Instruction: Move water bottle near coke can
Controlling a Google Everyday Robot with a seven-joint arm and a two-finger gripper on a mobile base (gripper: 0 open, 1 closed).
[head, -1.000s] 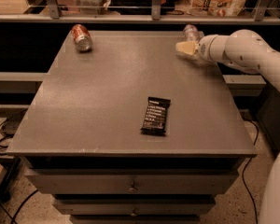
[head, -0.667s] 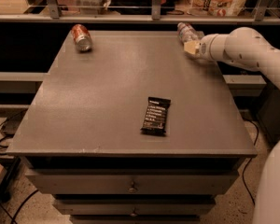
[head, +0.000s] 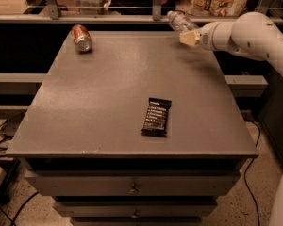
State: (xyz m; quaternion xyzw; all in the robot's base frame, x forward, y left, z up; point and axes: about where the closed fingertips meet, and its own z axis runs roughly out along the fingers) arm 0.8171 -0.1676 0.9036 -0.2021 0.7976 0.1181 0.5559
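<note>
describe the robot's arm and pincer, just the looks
The arm is glossy white, built of thick rounded tubular segments with a few small dark dots. Its pincer, over the table's far right corner by the bottle, is pale cream. No cables show.

White arm point(head: 254, 32), cream pincer point(head: 188, 37) far right

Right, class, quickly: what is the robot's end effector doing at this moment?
The end effector is closed on the water bottle, raised over the back right of the table.
</note>
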